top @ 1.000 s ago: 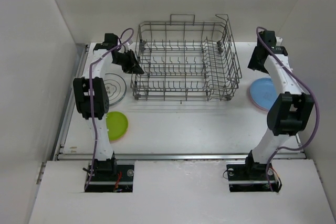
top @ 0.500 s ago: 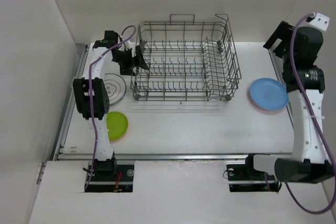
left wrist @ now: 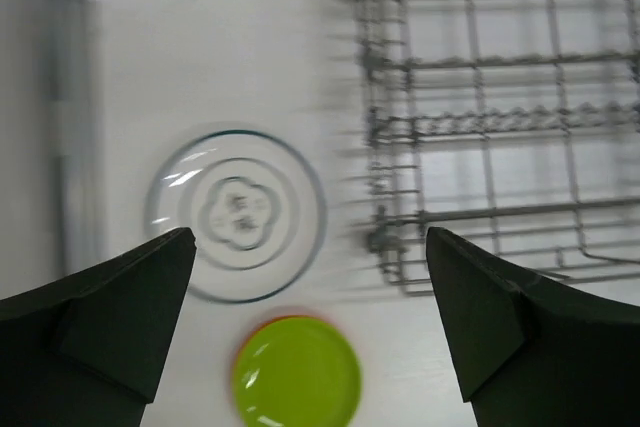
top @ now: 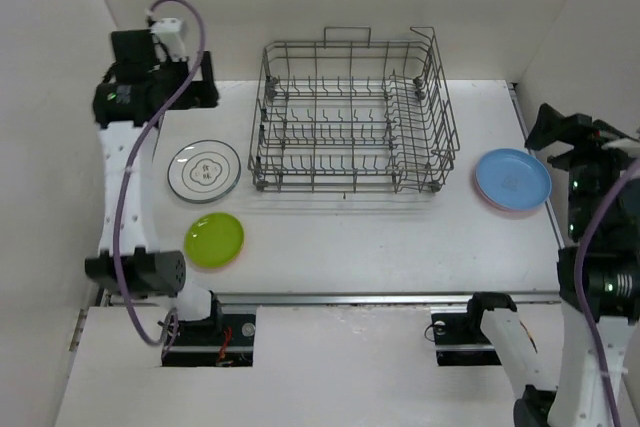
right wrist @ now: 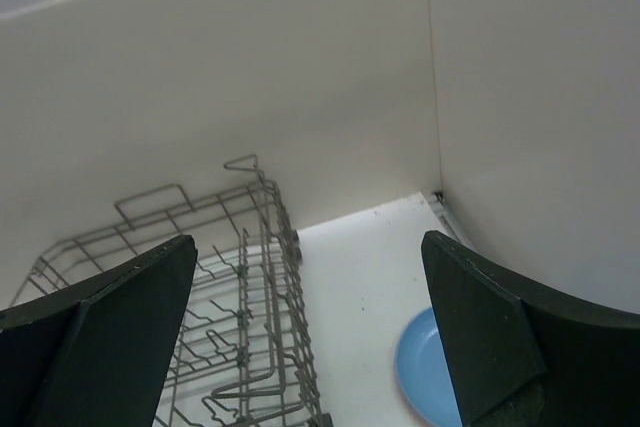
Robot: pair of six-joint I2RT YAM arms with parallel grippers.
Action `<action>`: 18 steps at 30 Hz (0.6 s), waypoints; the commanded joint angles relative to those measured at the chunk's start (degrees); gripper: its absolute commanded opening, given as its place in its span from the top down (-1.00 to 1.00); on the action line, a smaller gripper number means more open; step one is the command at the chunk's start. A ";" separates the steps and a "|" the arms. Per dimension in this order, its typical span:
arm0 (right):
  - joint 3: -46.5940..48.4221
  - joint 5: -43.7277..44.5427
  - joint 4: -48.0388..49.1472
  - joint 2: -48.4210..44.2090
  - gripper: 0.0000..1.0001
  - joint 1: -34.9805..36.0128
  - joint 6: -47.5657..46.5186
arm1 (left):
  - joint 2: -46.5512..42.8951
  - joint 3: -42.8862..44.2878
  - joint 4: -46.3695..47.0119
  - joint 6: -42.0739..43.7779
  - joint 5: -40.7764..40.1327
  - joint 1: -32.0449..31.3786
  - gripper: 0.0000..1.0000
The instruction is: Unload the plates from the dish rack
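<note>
The grey wire dish rack [top: 350, 117] stands at the back middle, its tines bare; it also shows as the rack [left wrist: 500, 117] and the rack [right wrist: 230, 337] in the wrist views. A white patterned plate [top: 204, 170] [left wrist: 236, 214] lies left of it. In front of that lies a lime-green plate [top: 214, 239] [left wrist: 297, 372] with an orange rim under it. A light-blue plate [top: 512, 178] [right wrist: 425, 367] lies right of the rack on a pink one [top: 497, 203]. My left gripper [top: 203, 87] [left wrist: 310, 237] hangs open high over the left plates. My right gripper [top: 552, 129] [right wrist: 308, 240] is open, raised at the right.
White walls close in the table [top: 350, 237] on the left, back and right. A metal rail [top: 340, 297] runs along the table's near edge beyond the arm bases.
Both arms have lifted up and back from the rack's sides. The left gripper has opened from shut and the right has spread wider. The white patterned plate now shows whole.
</note>
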 commanded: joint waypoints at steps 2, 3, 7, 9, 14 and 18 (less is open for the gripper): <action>-6.04 -3.60 6.35 -10.53 -1.00 -0.36 -1.03 | -12.82 -4.45 -6.55 8.31 -16.76 4.80 -1.00; -7.27 -3.60 6.36 -12.38 -1.00 -0.36 -1.03 | -14.60 -8.64 -7.17 9.29 -20.60 4.81 -1.00; -11.32 -1.60 4.53 -20.47 -1.00 -0.36 -1.56 | -23.74 -17.11 -7.18 7.81 -26.17 4.81 -1.00; -10.63 -0.27 2.15 -23.12 -1.00 0.25 -1.56 | -28.64 -20.09 -7.87 6.31 -26.80 6.11 -1.00; -8.17 3.33 -3.74 -25.31 -1.00 2.54 -1.56 | -37.36 -26.52 -9.81 9.29 -30.47 6.91 -1.00; -5.45 1.86 -6.20 -25.94 -1.00 3.07 -1.04 | -41.59 -29.16 -13.40 10.44 -34.27 6.91 -1.00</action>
